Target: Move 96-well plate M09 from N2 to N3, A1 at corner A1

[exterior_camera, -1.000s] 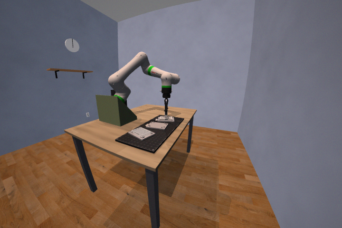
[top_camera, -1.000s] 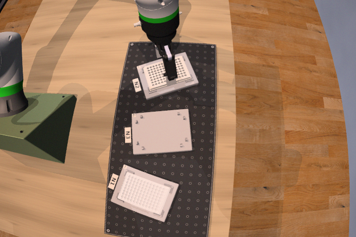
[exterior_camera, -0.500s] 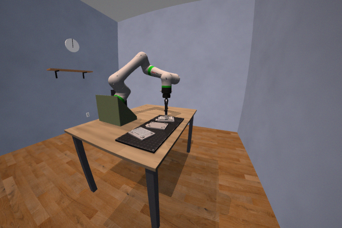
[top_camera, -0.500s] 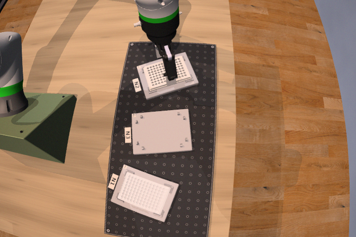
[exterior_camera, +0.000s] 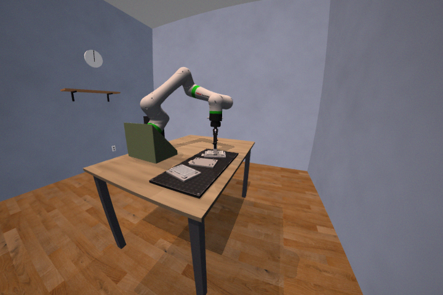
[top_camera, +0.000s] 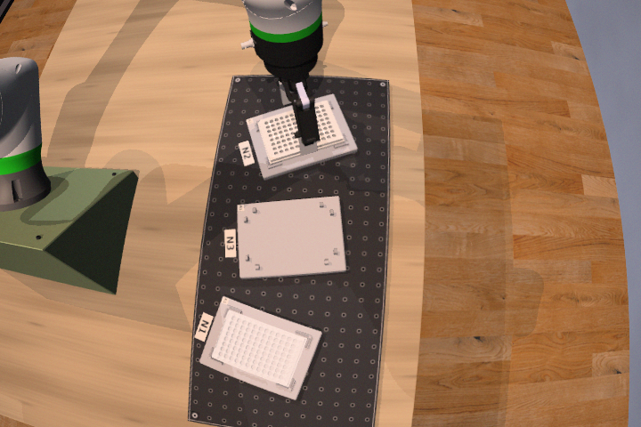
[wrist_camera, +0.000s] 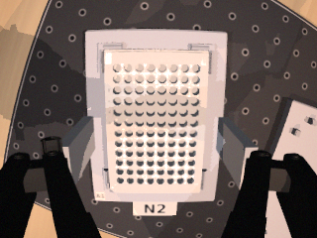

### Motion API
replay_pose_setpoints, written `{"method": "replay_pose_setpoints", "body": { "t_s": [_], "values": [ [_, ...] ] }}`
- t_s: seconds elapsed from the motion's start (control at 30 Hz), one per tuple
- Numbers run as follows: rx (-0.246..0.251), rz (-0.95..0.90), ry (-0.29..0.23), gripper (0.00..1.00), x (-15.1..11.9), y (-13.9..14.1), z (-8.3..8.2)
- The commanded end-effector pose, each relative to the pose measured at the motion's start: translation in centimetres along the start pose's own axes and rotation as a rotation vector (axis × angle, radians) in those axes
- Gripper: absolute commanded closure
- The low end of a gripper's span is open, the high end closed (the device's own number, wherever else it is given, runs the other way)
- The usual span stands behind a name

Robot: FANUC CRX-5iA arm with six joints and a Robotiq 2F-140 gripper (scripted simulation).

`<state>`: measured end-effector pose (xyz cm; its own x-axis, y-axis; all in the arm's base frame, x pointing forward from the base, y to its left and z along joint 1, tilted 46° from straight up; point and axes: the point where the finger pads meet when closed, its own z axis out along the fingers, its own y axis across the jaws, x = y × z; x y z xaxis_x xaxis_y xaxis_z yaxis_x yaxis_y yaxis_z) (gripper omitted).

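The end effector (wrist_camera: 157, 159) hangs open over plate M09 (wrist_camera: 158, 122), which sits in nest N2 (top_camera: 342, 146) near the far edge of the bench (top_camera: 129, 125). This looks like the reaching step. Next it likely needs to go down and squeeze the plate's long sides, then carry it to N3 (top_camera: 291, 237).
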<state>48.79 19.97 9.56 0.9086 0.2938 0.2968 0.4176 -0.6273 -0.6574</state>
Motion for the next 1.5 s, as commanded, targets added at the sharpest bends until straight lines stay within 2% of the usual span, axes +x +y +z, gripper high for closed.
{"method": "replay_pose_setpoints", "body": {
  "t_s": [0.0, 1.47],
  "values": [
    [0.0, 0.0, 0.0, 0.34, 0.0, 0.0, 0.0],
    [0.0, 0.0, 0.0, 0.34, 0.0, 0.0, 1.5]
  ]
}}
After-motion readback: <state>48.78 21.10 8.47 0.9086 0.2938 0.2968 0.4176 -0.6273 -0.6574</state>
